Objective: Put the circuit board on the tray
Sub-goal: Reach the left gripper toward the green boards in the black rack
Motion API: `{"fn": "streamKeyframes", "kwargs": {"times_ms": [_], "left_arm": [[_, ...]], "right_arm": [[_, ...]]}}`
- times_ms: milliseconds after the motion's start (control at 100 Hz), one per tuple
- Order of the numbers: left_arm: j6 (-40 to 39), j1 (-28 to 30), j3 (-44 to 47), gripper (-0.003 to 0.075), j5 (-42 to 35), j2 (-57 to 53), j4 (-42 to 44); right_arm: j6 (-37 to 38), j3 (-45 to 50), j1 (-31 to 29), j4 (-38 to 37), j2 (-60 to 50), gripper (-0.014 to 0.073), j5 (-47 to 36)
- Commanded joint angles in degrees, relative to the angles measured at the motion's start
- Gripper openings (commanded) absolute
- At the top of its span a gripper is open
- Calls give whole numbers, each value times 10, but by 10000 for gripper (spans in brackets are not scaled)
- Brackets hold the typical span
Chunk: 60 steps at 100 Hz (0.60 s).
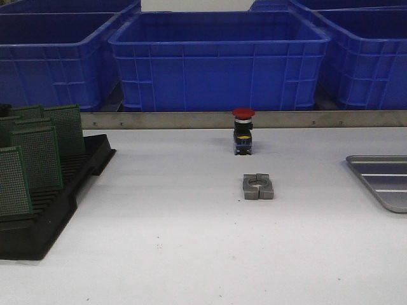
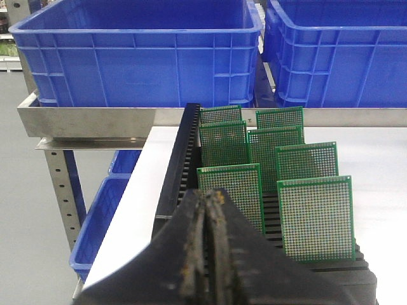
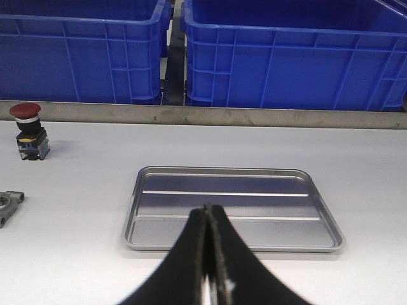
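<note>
Several green perforated circuit boards [image 1: 38,155] stand upright in a black slotted rack [image 1: 44,210] at the table's left. They also show in the left wrist view [image 2: 315,216]. My left gripper [image 2: 208,197] is shut and empty, just short of the nearest board [image 2: 232,190]. The grey metal tray [image 1: 385,181] lies at the right edge of the table, empty. In the right wrist view the tray [image 3: 232,206] lies flat ahead of my right gripper [image 3: 208,210], which is shut and empty. Neither gripper shows in the front view.
A red-capped push button [image 1: 243,130] stands at mid table, with a grey metal clamp block [image 1: 257,187] in front of it. Blue plastic bins [image 1: 219,60] line a shelf behind a metal rail [image 1: 241,119]. The table's left edge drops off beside the rack [image 2: 127,216].
</note>
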Motion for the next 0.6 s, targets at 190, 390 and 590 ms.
{"fn": "streamKeyframes", "kwargs": {"times_ms": [190, 390, 590], "left_arm": [[-5, -1, 11, -20, -47, -16, 1], [-5, -1, 11, -20, -83, -16, -30], [-5, -1, 11, -20, -120, -16, -36]], "right_arm": [[-1, -1, -3, -8, -13, -60, -42], [-1, -1, -3, -8, -13, -60, -42], [-1, -1, -3, -8, -13, -60, -42]]}}
